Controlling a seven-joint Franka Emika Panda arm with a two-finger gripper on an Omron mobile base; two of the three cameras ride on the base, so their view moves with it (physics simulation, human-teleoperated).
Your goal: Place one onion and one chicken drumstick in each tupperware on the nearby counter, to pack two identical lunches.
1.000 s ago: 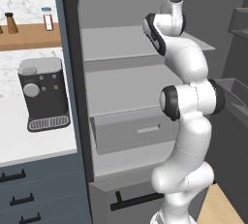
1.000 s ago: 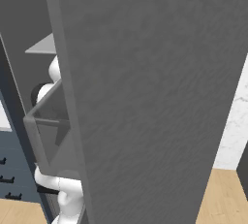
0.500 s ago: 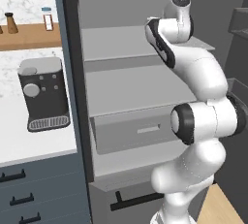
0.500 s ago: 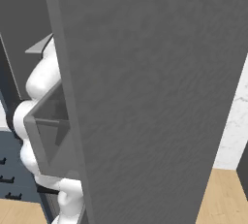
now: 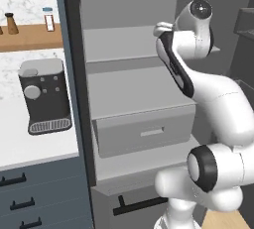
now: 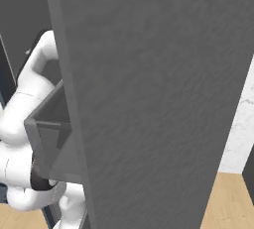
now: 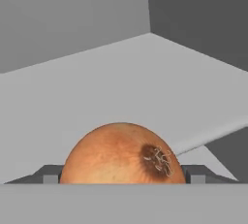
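Evidently, an onion (image 7: 123,154) was gripped low in the frame by the gripper (image 7: 123,177), and carriage to a tupperware was judged next.

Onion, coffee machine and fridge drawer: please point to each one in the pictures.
onion (image 7: 121,155): hand view, middle of its brown skin.
coffee machine (image 5: 43,94): left base view, its dark front.
fridge drawer (image 5: 146,133): left base view, its front panel.

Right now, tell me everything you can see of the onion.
The onion is round, with smooth orange-brown skin and a dark root patch with pale, wispy fibres facing the hand camera. It sits low in the hand view between the gripper fingertips, which flank it on both sides, above a plain grey shelf surface. Its lower part is hidden.
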